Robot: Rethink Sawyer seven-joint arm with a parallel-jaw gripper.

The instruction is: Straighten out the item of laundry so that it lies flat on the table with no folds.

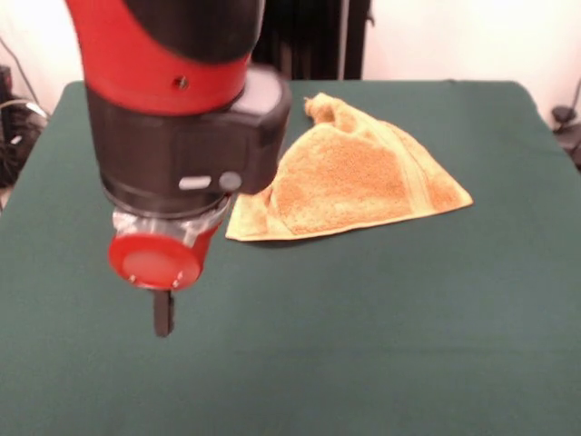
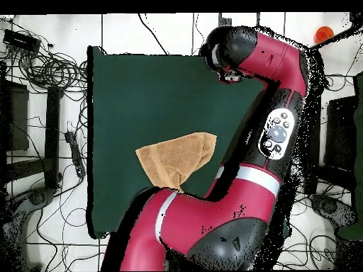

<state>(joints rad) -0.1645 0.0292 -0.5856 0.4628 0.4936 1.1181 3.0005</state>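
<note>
Towel (image 1: pixel 349 177) golden tan-orange, folded into rough triangle, one corner bunched up, lying on green table (image 1: pixel 408 336). No readable writing. Gripper (image 1: pixel 163 313) above bare table; fingers' opening cannot tell.

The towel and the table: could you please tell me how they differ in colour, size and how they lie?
The towel is golden tan-orange; the table is dark green. The towel is small and covers only a part of the much larger table. The towel lies folded over into a rough triangle with a bunched corner, while the table's cloth lies smooth and flat. Both are fabric surfaces.
</note>
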